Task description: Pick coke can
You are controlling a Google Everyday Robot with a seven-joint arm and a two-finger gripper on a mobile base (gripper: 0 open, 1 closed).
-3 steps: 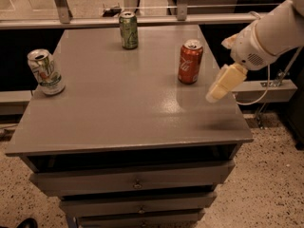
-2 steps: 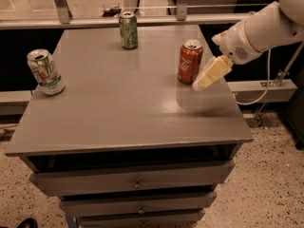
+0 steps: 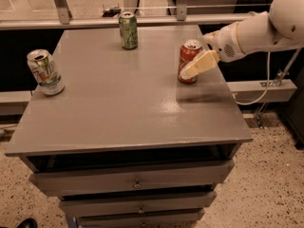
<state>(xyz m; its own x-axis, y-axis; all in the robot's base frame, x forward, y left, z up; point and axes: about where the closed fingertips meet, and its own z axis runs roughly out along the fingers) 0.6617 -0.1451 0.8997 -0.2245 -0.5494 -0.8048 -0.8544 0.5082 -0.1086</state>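
At the right side of the grey metal cabinet top (image 3: 118, 113), toward the back, stands the coke can (image 3: 188, 56): a red-orange aluminium drink can with pale lettering and a silver top, upright, close to the right edge. The gripper (image 3: 197, 65), cream-coloured on a white arm coming in from the right, sits against the can's front right side at mid-height and overlaps the lower half of it. It is wide open, not yet gripping the can. Handling, as judged: a thin-walled, light can, smooth and fairly slippery, easily dented if squeezed hard and easily tipped by a sideways nudge. Best taken across the round body at about mid-height, square on, with moderate pressure, and lifted straight up, keeping clear of the rim. Full or empty cannot be told, so weight is uncertain; allow for either. Other containers: a green aluminium can (image 3: 128, 31) upright at the back centre, well apart from the coke can; a white can with green and red markings (image 3: 45, 72) upright near the left edge, farther off again. Contents are not visible in either. Below the top, the grey drawers (image 3: 137, 184) are pushed in; nothing of their contents shows. Neither of the other cans stands in the way of a straight lift.
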